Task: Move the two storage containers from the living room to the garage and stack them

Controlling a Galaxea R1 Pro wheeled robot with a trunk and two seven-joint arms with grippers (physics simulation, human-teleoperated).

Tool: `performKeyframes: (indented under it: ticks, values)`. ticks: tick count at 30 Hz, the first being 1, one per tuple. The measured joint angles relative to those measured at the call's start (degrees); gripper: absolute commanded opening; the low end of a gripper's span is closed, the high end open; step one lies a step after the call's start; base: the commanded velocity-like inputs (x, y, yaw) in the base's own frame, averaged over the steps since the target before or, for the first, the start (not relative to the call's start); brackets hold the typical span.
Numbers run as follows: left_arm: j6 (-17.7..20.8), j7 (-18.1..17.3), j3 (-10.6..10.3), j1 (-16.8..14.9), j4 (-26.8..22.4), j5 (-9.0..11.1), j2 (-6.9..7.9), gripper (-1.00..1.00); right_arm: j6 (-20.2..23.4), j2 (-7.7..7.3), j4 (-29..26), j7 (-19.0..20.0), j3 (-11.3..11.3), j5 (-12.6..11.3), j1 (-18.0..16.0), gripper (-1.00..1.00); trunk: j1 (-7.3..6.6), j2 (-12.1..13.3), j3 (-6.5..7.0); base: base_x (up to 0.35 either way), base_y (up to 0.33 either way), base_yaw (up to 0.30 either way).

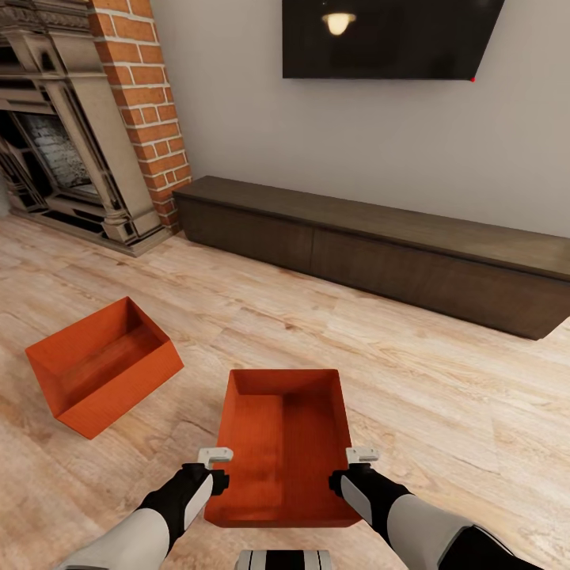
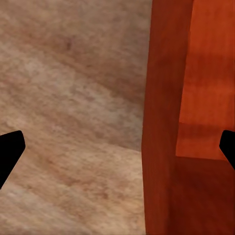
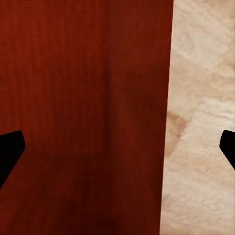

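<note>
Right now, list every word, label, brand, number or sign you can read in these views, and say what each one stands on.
None: no readable text in any view.
The two storage containers, near and far, have plain orange-red walls.
The TV screen is dark, reflecting a lamp.
The cabinet and brick fireplace carry no marks.

A home living room was shown: a brick fireplace (image 1: 75, 142), a wall-mounted TV (image 1: 388, 38), a low cabinet (image 1: 380, 245) and wood plank flooring (image 1: 443, 380) were seen.

Head high; wrists close on container (image 1: 283, 451).
</note>
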Motion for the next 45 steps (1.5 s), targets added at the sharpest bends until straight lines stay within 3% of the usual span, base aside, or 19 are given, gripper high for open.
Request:
performKeyframes:
  ticks: [13, 42, 43, 44, 45]
  values:
    - [-3.6, -0.1, 0.2, 0.0, 2.0, 0.1, -0.74, 1.0, 0.0, 0.0, 0.0, 0.0, 0.0, 0.0, 0.0, 1.0, 0.0, 0.0, 0.0, 0.0, 0.0, 0.0]
    - [-3.3, -0.1, 0.4, 0.0, 2.5, 0.3, -0.66, 1.0, -0.1, -0.09, 0.0, 0.0, 0.0, 0.0, 0.0, 1.0, 0.0, 0.0, 0.0, 0.0, 0.0, 0.0]
    - [-3.3, -0.1, 0.4, 0.0, 2.5, 0.3, -0.65, -1.0, -0.2, -0.09, 0.0, 0.0, 0.0, 0.0, 0.0, 1.0, 0.0, 0.0, 0.0, 0.0, 0.0, 0.0]
    - [-3.3, -0.1, 0.4, 0.0, 2.5, 0.3, -0.65, -1.0, -0.2, -0.09, 0.0, 0.0, 0.0, 0.0, 0.0, -1.0, 0.0, 0.0, 0.0, 0.0, 0.0, 0.0]
    - [-3.3, -0.1, 0.4, 0.0, 2.5, 0.3, -0.67, -1.0, -0.2, -0.09, 0.0, 0.0, 0.0, 0.0, 0.0, -1.0, 0.0, 0.0, 0.0, 0.0, 0.0, 0.0]
